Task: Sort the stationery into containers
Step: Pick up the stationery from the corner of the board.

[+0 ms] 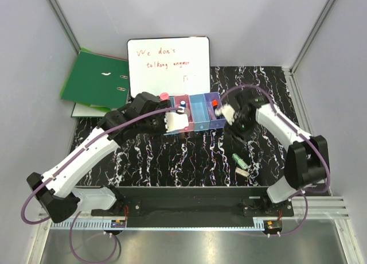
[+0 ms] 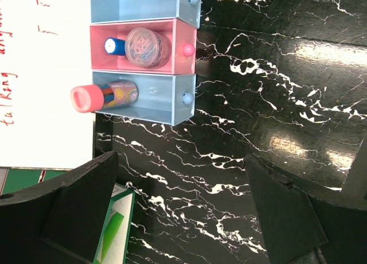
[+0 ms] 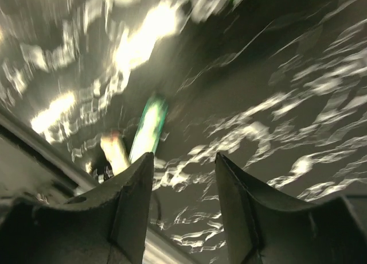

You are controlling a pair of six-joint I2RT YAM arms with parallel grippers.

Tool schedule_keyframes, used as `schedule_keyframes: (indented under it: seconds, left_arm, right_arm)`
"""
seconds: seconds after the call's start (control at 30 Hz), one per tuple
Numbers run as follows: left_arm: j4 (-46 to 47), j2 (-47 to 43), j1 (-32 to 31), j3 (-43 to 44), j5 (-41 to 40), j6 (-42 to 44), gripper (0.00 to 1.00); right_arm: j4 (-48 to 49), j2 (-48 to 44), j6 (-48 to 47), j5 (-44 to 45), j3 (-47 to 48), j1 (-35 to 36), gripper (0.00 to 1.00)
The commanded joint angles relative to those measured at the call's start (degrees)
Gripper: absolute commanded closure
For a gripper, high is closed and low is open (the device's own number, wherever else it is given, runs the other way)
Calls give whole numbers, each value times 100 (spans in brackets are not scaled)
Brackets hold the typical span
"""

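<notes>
- Small pale pink bar (image 1: 242,171) and green stick (image 1: 238,158) lie close together on the black marbled table (image 1: 195,155).
- Right gripper (image 3: 183,160): jaws apart, empty.
- Left gripper (image 2: 180,166): jaws wide, empty.
- Joined plastic bins (image 2: 172,112): pink-capped cylinder (image 2: 103,96) in a light blue one, clear round pot (image 2: 146,47) in the pink one.

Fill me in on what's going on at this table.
Two robot arms are sorting stationery into a row of four bins. A pink-capped tube, a small blue-capped tube, a clear pot and a red marker are already in. A green stick and a pale bar lie on the table. The right gripper, open and empty, faces them. The left gripper hangs open beside the bins.
</notes>
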Motion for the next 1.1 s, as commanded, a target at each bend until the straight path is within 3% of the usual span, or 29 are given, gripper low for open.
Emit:
schedule_keyframes:
  seconds: [0.0, 0.27, 0.97, 1.03, 1.07]
  left_arm:
    - [270, -219, -69, -140, 160, -25, 1]
    - [305, -175, -386, -492, -15, 291, 1]
    - [419, -131, -395, -325, -104, 327, 1]
    - [419, -123, -395, -299, -121, 327, 1]
    - [419, -114, -386, -290, -130, 344, 1]
  right_arm:
    - [-22, -810, -1073, 521, -1218, 42, 45]
    - [259, -1040, -898, 505, -2160, 50, 45]
    - [1649, 445, 236, 294, -2336, 287, 48]
    - [1701, 516, 324, 276, -2336, 305, 56]
    - [1728, 533, 342, 311, -2319, 314, 69]
